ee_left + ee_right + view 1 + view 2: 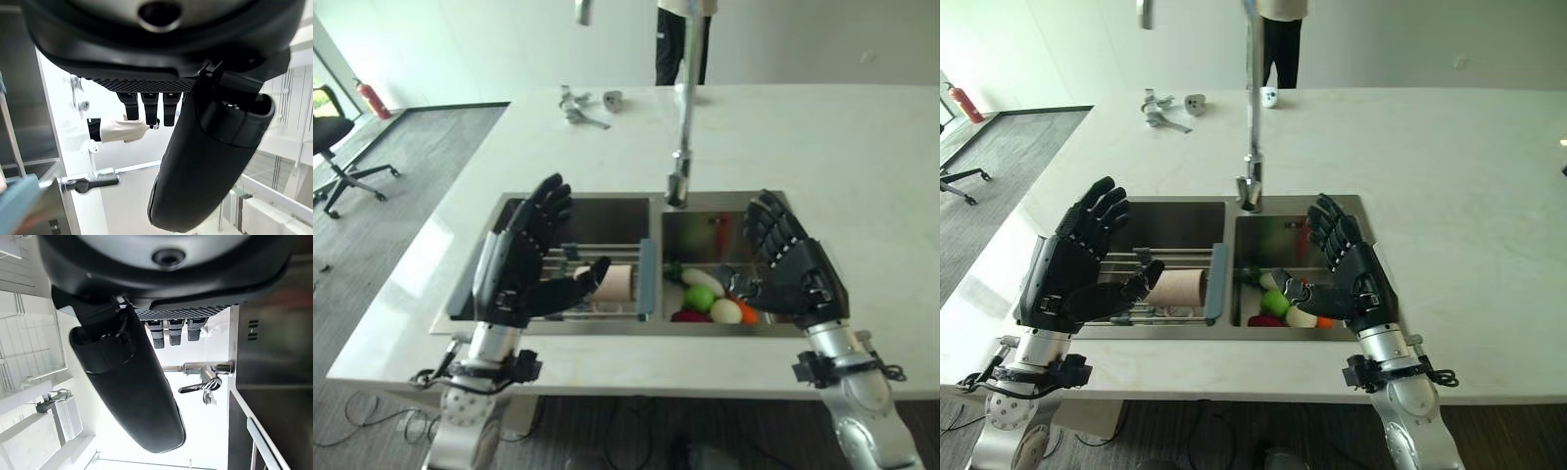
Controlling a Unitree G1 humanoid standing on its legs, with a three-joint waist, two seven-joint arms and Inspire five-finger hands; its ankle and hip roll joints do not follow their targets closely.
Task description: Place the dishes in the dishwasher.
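We are holding both hands up over the near edge of the sink (509, 328), palms turned inward. Our left hand (521, 266) is hovering above the left basin with its fingers (551, 201) spread and straight, thumb reaching toward the middle, holding nothing. Our right hand (800, 269) is hanging over the right basin, its fingers likewise straight and apart, empty.

Just past the left thumb, a pale cup (619, 282) is lying on its side on a wire rack (570, 257) spanning the left basin. In the right basin, several toy fruits and vegetables (710, 299) are sitting together, close to our right hand.

Beyond them the faucet (681, 147) is rising from the white counter (862, 166), and farther back some small metal pieces (578, 108) are lying on it. A person (680, 44) is standing at the far side.

We judge that no pick has begun; the next move calls for lowering the left hand and curling around the cup. We cannot make out a dishwasher.
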